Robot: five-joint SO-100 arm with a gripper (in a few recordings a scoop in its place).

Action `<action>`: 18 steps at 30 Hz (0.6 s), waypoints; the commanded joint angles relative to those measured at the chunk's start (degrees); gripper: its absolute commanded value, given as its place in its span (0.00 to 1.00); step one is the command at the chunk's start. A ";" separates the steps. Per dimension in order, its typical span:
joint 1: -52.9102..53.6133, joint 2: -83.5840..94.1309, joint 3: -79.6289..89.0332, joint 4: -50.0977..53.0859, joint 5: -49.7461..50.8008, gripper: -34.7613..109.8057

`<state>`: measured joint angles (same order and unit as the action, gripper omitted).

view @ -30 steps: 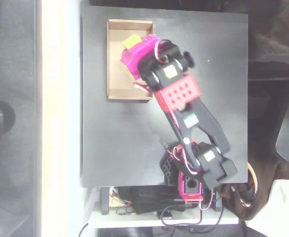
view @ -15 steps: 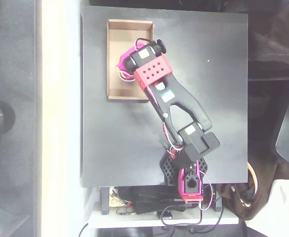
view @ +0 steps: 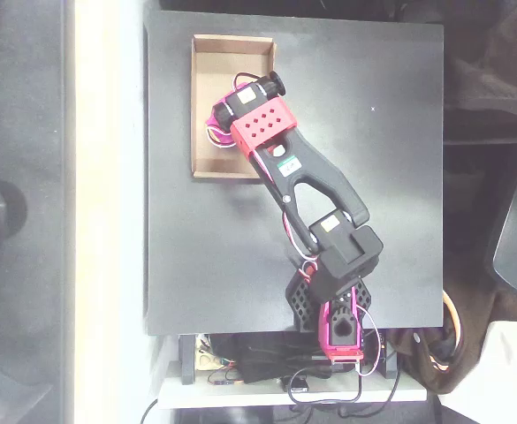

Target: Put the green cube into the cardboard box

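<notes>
Over cardboard box (view: pixel 207 106), arm folded steeply downward; tool (view: pixel 216 117) hidden beneath wrist, state unclear.

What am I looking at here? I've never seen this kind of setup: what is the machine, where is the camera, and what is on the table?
The camera looks straight down from above. The black and red jointed thing is a small robot arm, bolted at the near edge of a black table. Its far end carries a two-finger gripper, which reaches over a shallow cardboard box lying on the table's upper left part. The arm's own wrist covers the gripper from this angle; just a bit of magenta plastic and some wires show beside it, so whether the jaws are open, or hold anything, cannot be told. The visible part of the box floor is bare.
</notes>
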<state>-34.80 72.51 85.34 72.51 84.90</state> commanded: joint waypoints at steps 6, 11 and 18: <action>-0.97 0.26 -1.41 -0.35 0.70 0.35; -0.97 0.26 -1.41 -0.35 0.62 0.35; -0.97 0.18 -1.41 -0.35 0.62 0.41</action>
<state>-34.72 71.37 85.08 72.51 84.90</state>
